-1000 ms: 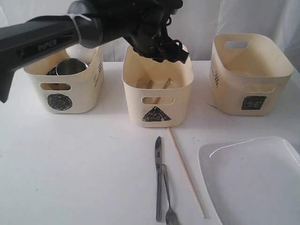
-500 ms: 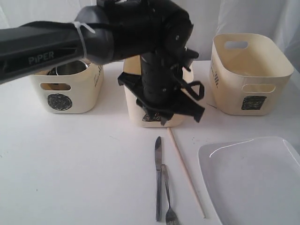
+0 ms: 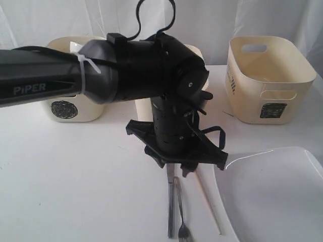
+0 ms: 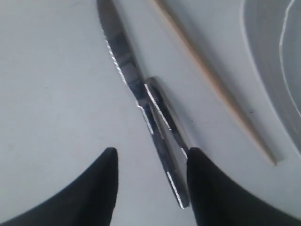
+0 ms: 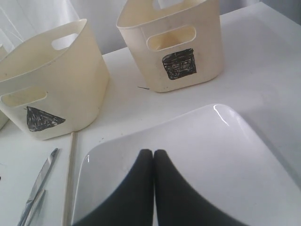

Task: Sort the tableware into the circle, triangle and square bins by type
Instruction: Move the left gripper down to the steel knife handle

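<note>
The left gripper (image 4: 150,162) is pictured poised over the steel knife (image 4: 120,52) and fork (image 4: 164,113), which are laid side by side toward the tabletop's near edge. Its jaws are spread and nothing is grasped. A wooden chopstick (image 4: 211,80) is laid just beside the cutlery. The right gripper (image 5: 154,155) is clenched empty over the white plate (image 5: 211,141) at the near right corner.

The left arm (image 3: 50,83) reaches across the middle with its wrist bent straight down. The left gripper (image 4: 150,188) hangs low, its fingers (image 4: 101,188) spread apart. The right gripper (image 5: 154,188) has its fingers pressed together.
</note>
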